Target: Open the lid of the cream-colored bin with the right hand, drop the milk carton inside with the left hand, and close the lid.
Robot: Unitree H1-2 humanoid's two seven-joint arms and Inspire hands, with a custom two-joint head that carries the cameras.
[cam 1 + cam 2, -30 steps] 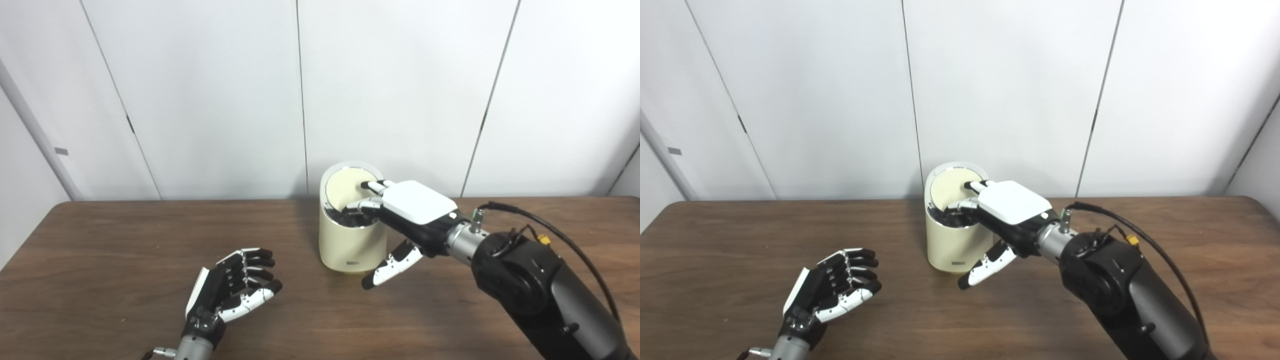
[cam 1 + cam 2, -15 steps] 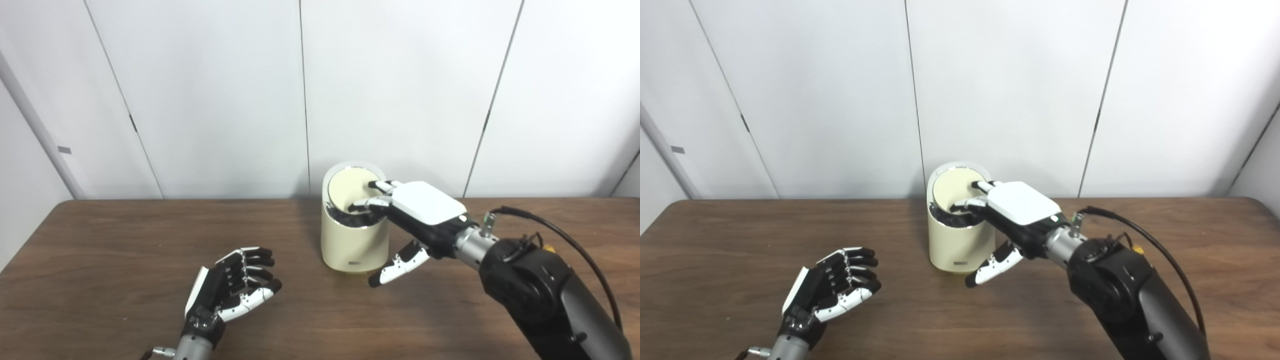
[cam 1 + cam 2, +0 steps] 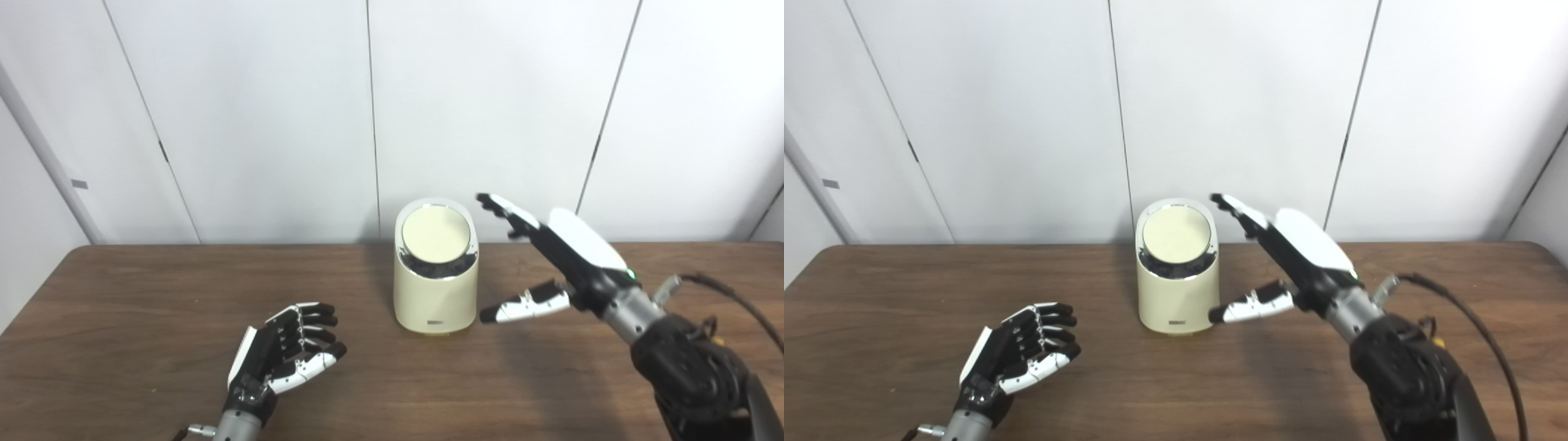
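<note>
— Nearest over the brown wooden surface (image 3: pixel 122 343), what do you see?
— At the near left, the left hand (image 3: pixel 283 354) hovers with its palm turned up and its fingers loosely curled, apart from one another, holding nothing.
— And on the right?
— Farther back, the right hand (image 3: pixel 554 257) hangs in the air just right of the cream-colored bin (image 3: pixel 435 288), fingers spread wide and stretched up toward the far left, thumb pointing left at the bin's side. It touches nothing and holds nothing.
— Where does the bin stand?
— Upright near the far middle of the surface, close to the white panelled wall (image 3: pixel 275 110). Its round lid (image 3: pixel 436 231) sits on top inside a shiny ring, tilted toward the viewer.
— And the milk carton?
— It shows in neither view.
</note>
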